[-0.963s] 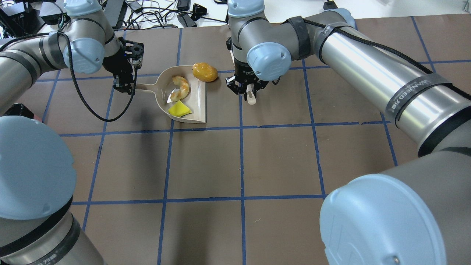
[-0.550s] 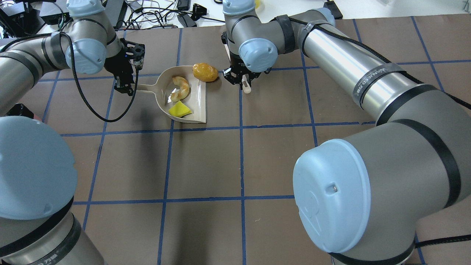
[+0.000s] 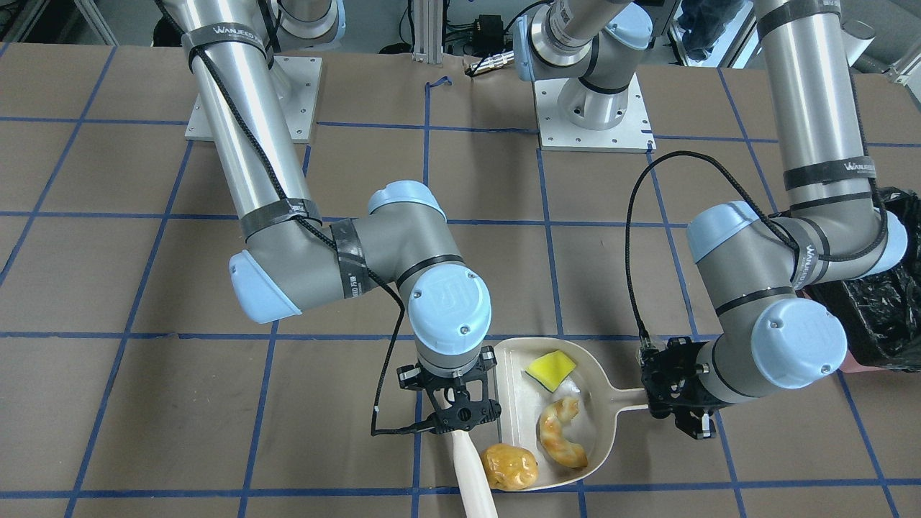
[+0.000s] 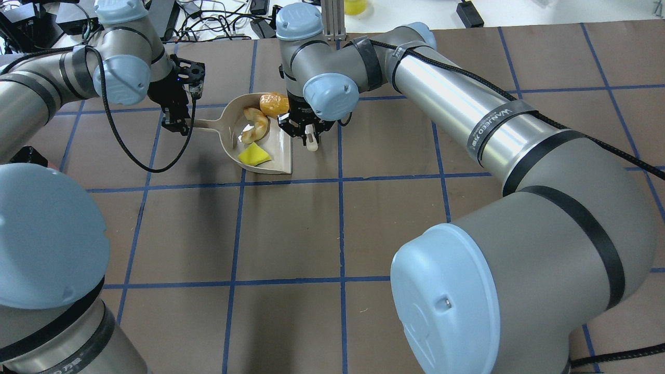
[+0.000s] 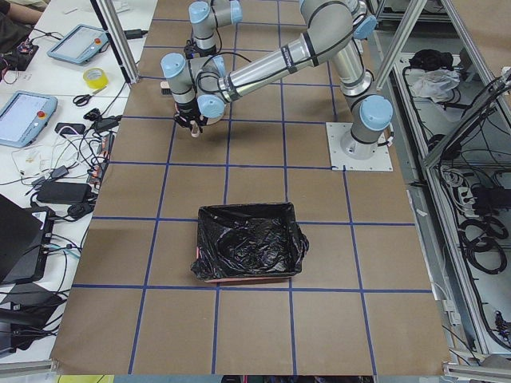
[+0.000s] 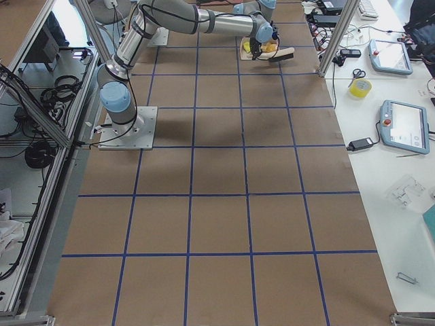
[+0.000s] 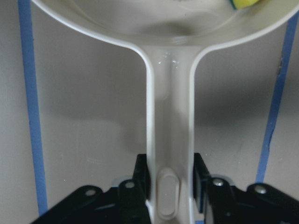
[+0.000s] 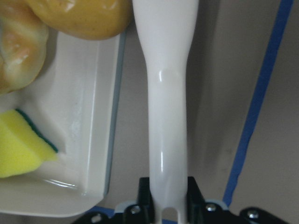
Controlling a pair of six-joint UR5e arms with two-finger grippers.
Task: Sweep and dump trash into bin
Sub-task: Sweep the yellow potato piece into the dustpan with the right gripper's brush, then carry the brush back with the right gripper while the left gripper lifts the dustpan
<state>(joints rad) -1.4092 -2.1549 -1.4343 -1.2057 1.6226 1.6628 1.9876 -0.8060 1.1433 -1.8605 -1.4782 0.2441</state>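
Observation:
My left gripper is shut on the handle of the beige dustpan, which rests flat on the table. The golden croissant and the yellow-green wedge lie inside the pan. The glossy brown lump sits on the pan's open lip at its far corner. My right gripper is shut on a white brush handle just beside the lip, with the brush against the lump. The black-lined bin stands well off to my left.
The bin's edge shows behind my left arm's elbow in the front-facing view. Cables and devices lie past the table's far edge. Both arm bases are bolted to the table behind the pan.
My right gripper has moved left with the brush, up to the pan's lip. The brown lump has been pushed from beside the pan onto its lip. The left gripper and pan have stayed put.

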